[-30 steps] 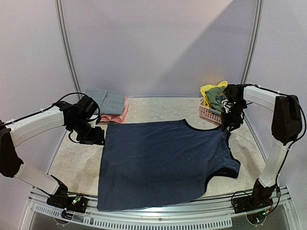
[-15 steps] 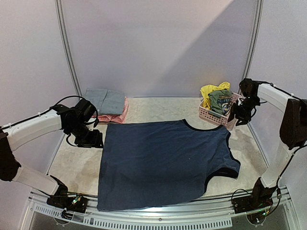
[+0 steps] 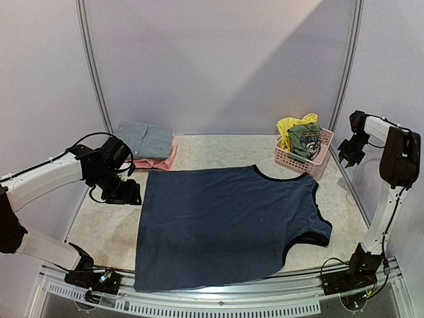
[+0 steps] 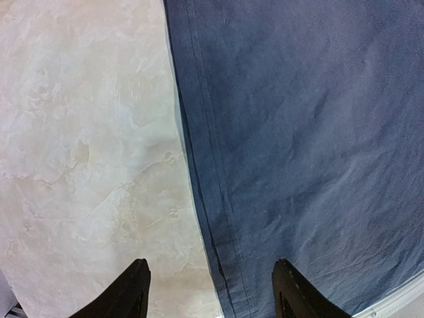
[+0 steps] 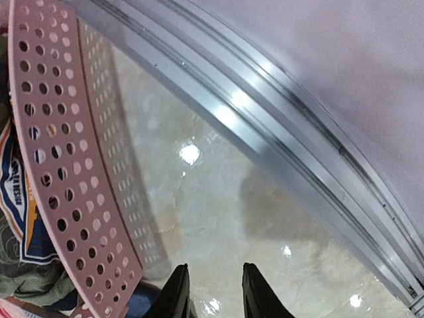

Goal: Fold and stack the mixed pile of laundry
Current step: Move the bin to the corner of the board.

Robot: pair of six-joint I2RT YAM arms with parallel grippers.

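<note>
Navy sleeveless top (image 3: 225,225): spread flat across the lower centre of the overhead frame. Judged light, limp and prone to drag and wrinkle, so best pinched at corners or along the stitched edge (all layers together, not one). Left gripper (image 4: 212,291): fingers spread, poised astride the top's left edge, holding nothing. Right gripper (image 5: 213,295): at mid right beside the pink basket (image 3: 298,161), jaws narrowly parted, empty. The basket holds a green printed tee (image 3: 306,140) and a yellow piece (image 3: 291,124). A folded grey garment (image 3: 147,138) rests upper left.
</note>
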